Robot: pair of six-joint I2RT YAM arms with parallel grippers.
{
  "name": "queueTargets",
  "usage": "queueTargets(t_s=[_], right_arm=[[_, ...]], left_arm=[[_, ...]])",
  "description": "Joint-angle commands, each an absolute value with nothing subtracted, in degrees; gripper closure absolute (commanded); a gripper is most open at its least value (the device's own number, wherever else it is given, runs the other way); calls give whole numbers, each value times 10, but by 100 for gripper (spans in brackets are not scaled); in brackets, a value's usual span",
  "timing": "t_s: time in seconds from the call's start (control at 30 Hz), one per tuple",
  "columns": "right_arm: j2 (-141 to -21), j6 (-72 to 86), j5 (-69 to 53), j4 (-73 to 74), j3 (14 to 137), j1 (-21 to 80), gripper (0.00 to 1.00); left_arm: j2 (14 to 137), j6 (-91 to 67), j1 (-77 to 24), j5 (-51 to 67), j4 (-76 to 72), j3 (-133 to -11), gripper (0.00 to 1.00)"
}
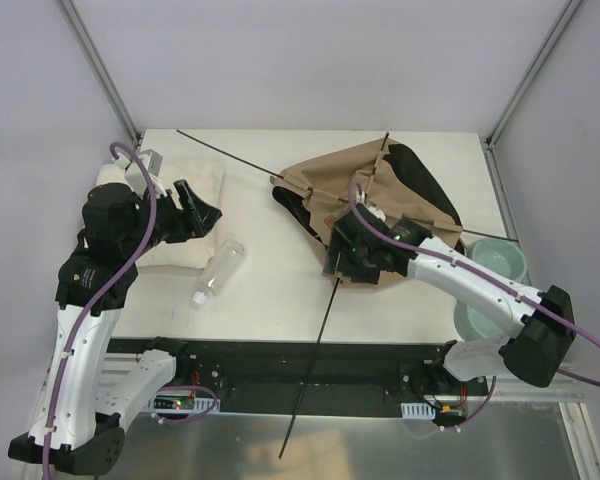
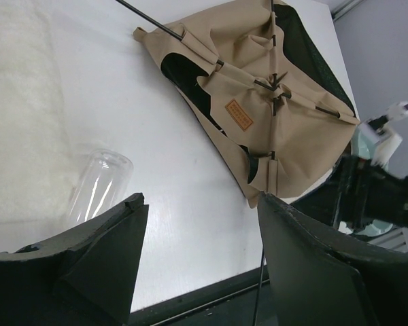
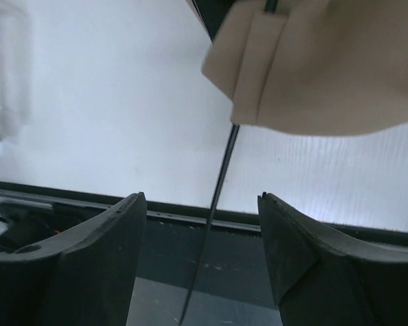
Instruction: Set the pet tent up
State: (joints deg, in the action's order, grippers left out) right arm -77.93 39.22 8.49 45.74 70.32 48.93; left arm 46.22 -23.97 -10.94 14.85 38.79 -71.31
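The pet tent [image 1: 380, 185] lies collapsed on the table's right half, tan fabric with black lining showing. One thin black pole [image 1: 225, 152] sticks out to the back left. Another pole [image 1: 310, 370] runs from the tent's near corner out over the front edge. My right gripper [image 1: 337, 265] is open at that near corner. In the right wrist view the pole [image 3: 216, 197] passes between its open fingers [image 3: 202, 200], below the tan corner [image 3: 313, 68]. My left gripper [image 1: 202, 212] is open and empty above the pillow. Its view [image 2: 200, 200] shows the tent [image 2: 285, 129] and brown label [image 2: 239, 114].
A cream fluffy pillow [image 1: 185, 190] lies at the left under my left arm. A clear plastic bottle [image 1: 218, 270] lies on its side near the middle and shows in the left wrist view [image 2: 98, 187]. Two pale green bowls [image 1: 500, 262] stand at the right edge.
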Motion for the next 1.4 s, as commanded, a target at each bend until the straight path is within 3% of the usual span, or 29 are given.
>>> queueTargets(t_s=[0.0,0.5,1.0,1.37], right_arm=[[-752,435,41,457,641,541,28],[-784,552,95,212,479,679,40],[-797,579,109,259,495,684,100],[-757,547,84,461,626,644,100]], left_arm=[[459,-246,-112,157,365,-707,32],[482,-275,-112,140,365,-693,33],[502,-276,-112,138,359,-687,34],[518,-279,-112,141,345,-694,34]])
